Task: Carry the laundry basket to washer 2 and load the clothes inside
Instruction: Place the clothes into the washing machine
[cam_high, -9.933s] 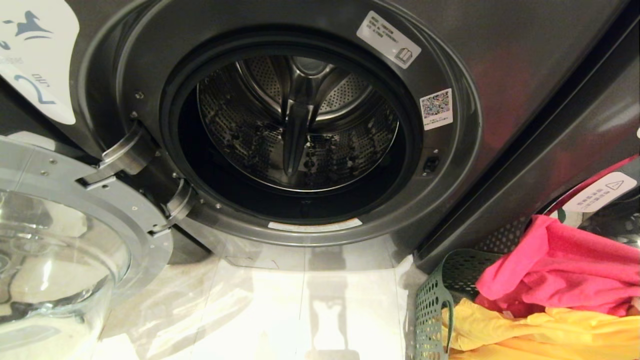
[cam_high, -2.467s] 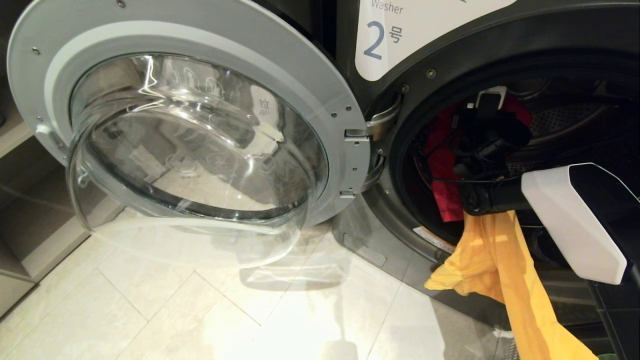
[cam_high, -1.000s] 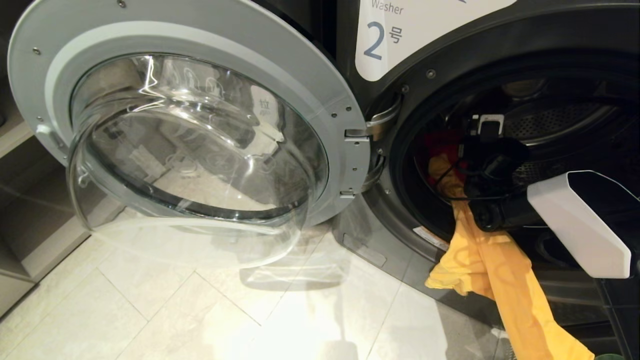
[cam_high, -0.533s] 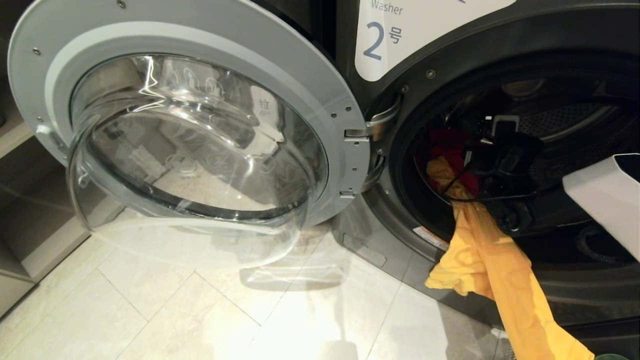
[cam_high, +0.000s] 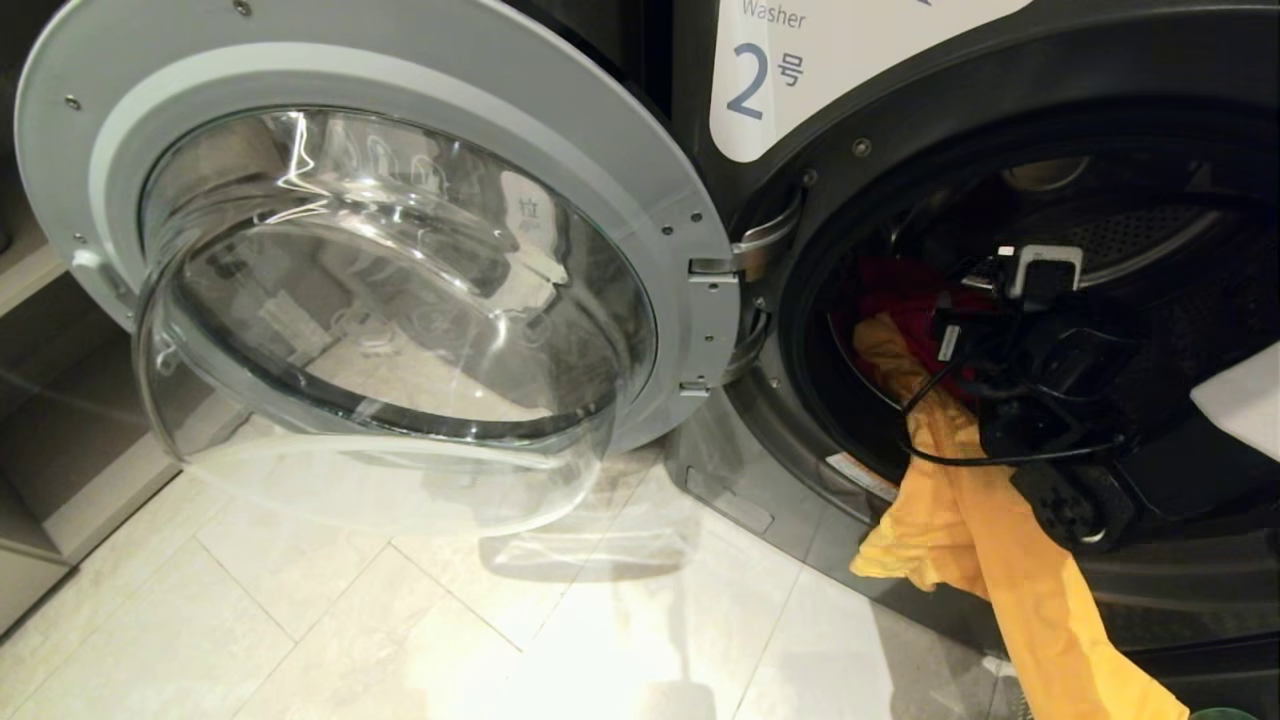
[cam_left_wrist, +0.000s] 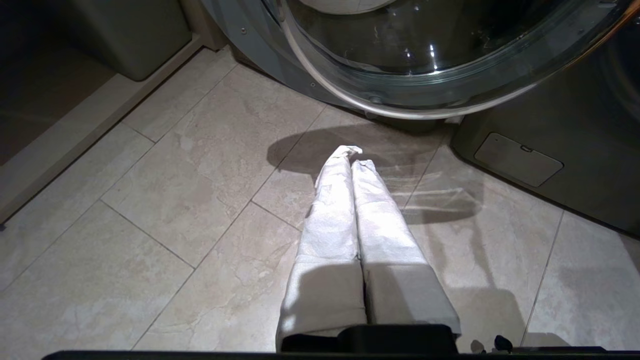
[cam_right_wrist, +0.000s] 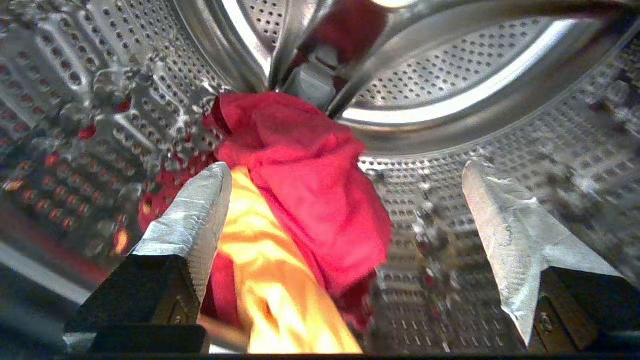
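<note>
Trouble from here most likely comes from the yellow-orange garment (cam_high: 985, 540), which lies only partly loaded: its upper end rests inside the drum (cam_right_wrist: 440, 90) of washer 2 (cam_high: 860, 70), while the rest drapes over the door-opening lip and trails down toward the tiled floor (cam_high: 420, 620). With nothing holding it, that hanging weight could drag the whole piece back out, and if the open glass door (cam_high: 370, 270) were swung shut as things lie, the cloth would be pinched in the seal. A further risk, in my judgement, is snagging: the right gripper (cam_right_wrist: 350, 235) sits inside the door opening with loose black cables on its wrist just beside the fabric, so pulling the arm out could catch the cloth and haul it along. The right gripper's two fingers (cam_right_wrist: 200, 210) stand wide apart and grip nothing; in the right wrist view the yellow-orange cloth runs beside one finger and between the two, with the magenta-pink garment (cam_right_wrist: 305, 180) heaped just beyond the fingertips on the perforated drum wall, fully inside. A fresh grasp lower on the dangling part looks needed to finish loading. The left gripper (cam_left_wrist: 352, 165) hangs parked over the floor below the open door, fingers pressed together and empty. The laundry basket cannot be made out.
</note>
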